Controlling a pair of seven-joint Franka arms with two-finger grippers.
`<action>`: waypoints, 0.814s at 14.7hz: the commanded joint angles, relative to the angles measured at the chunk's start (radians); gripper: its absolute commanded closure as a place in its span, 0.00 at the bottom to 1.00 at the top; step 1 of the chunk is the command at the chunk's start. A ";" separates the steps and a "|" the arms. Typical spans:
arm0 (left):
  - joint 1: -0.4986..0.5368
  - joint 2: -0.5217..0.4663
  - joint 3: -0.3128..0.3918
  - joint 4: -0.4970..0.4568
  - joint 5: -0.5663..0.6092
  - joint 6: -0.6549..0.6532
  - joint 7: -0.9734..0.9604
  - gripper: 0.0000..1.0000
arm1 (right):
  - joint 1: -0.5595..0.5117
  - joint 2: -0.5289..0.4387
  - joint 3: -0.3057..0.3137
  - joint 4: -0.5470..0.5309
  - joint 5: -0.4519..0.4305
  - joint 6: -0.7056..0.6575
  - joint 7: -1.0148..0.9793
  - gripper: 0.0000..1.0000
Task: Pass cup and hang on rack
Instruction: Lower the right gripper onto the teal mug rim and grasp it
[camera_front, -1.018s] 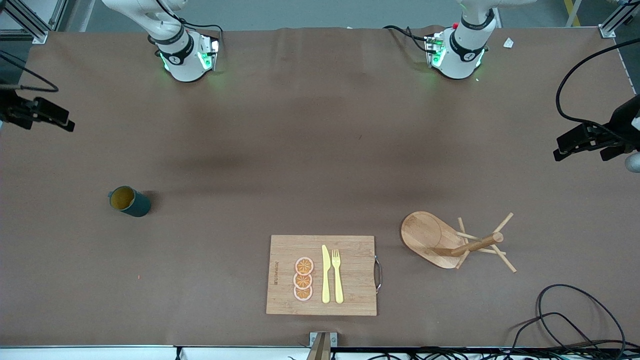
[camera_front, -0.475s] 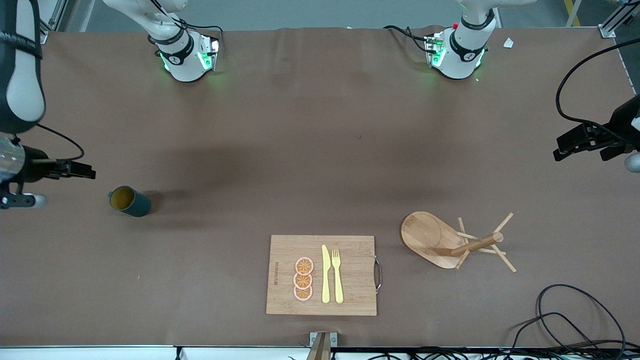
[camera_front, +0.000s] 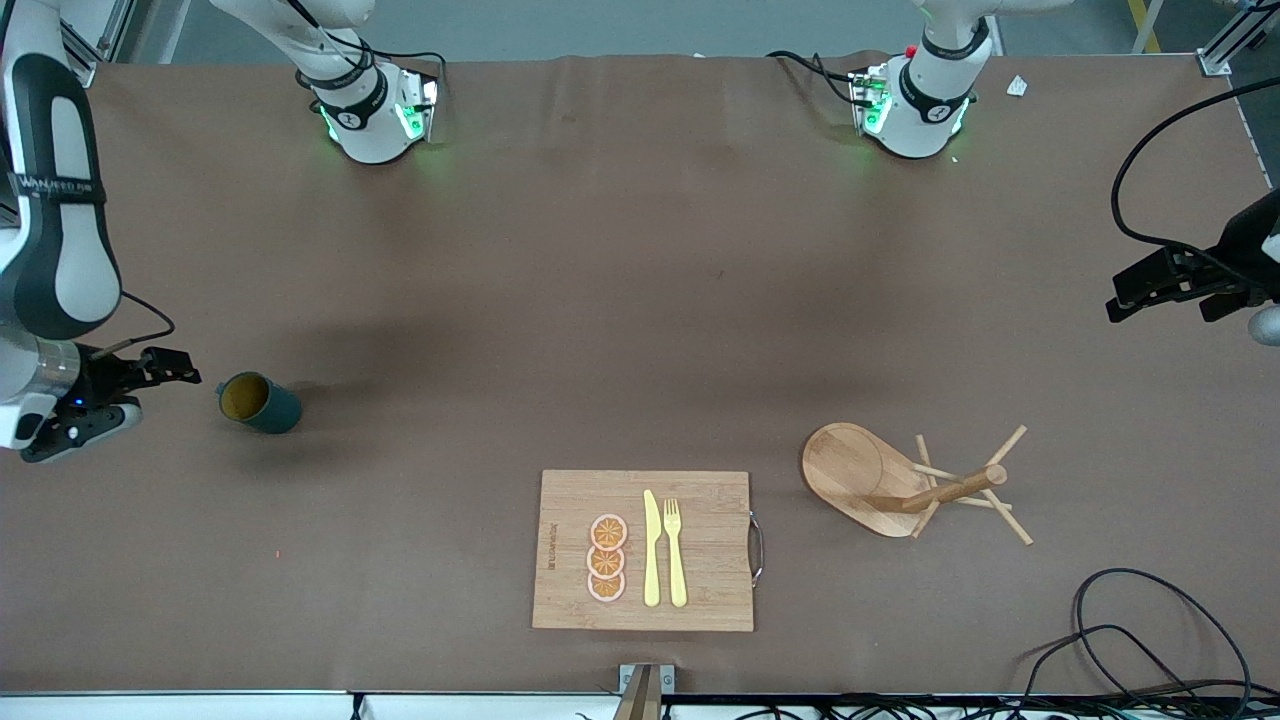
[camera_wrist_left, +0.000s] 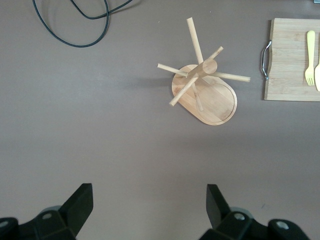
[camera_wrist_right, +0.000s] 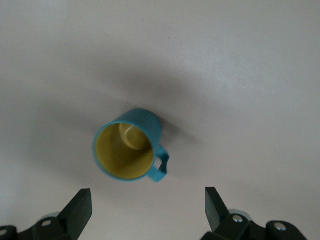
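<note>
Nearest the front camera we see a bamboo cutting board (camera_front: 642, 550) lying flat on the brown tabletop (camera_front: 640, 300), with three orange slices (camera_front: 607, 558), a yellow knife (camera_front: 651, 548) and a yellow fork (camera_front: 675, 551) on it. A black cable (camera_front: 1150, 630) loops on the tabletop toward the left arm's end.

A little farther from the camera than the board, toward the left arm's end, we find the rack (camera_front: 905, 485) standing on its oval base, its post and thin pegs leaning out in the front view. Our left wrist view looks down on it with pegs spread around the post.

Farther again, toward the right arm's end, the cup (camera_front: 258, 402) stands upright on the tabletop, its yellow inside showing. In our right wrist view its handle points to the lower right.

The right end effector (camera_front: 165, 368) is still well above the tabletop, coming down toward the cup, apart from it, fingers (camera_wrist_right: 77, 210) spread wide and holding nothing.

The left end effector (camera_front: 1165, 285) waits above the tabletop's edge at the left arm's end, its fingers (camera_wrist_left: 80, 205) wide apart and empty.
</note>
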 joint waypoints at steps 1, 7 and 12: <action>0.000 -0.023 0.001 -0.022 0.018 0.006 0.021 0.00 | -0.014 -0.009 0.012 -0.139 0.030 0.171 -0.085 0.00; 0.002 -0.023 0.001 -0.022 0.021 0.004 0.021 0.00 | 0.010 0.018 0.028 -0.218 0.030 0.351 -0.087 0.13; 0.002 -0.023 -0.001 -0.022 0.030 0.004 0.021 0.00 | 0.012 0.048 0.028 -0.248 0.030 0.438 -0.150 0.40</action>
